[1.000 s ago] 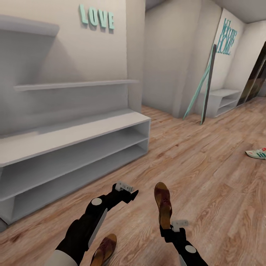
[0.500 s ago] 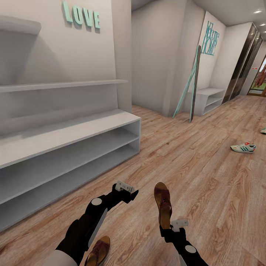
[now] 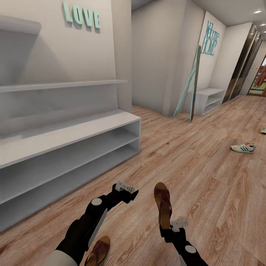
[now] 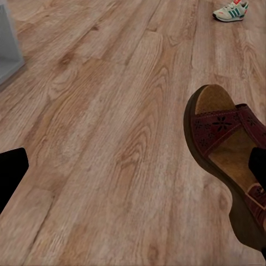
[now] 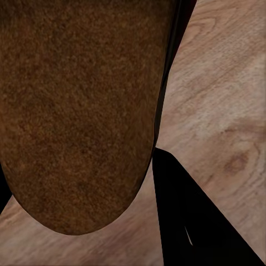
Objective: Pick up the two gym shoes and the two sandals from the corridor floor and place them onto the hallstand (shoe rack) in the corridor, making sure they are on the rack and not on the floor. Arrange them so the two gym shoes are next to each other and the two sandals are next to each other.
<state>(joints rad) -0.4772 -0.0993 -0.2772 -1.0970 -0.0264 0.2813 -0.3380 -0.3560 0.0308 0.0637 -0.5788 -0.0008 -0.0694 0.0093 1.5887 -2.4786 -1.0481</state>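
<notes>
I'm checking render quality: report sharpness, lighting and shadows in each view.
Head view: soft even light, faint shadows under the hallstand shelves, distant gym shoe slightly blurry. Left wrist view: floor grain and sandal crisp. Right wrist view: the sandal sole looms close, grainy, dim.

Your arms: matte black shells, white round joint caps, pale grey wrist brackets; left arm (image 3: 88, 225) upper segment seemingly white.
</notes>
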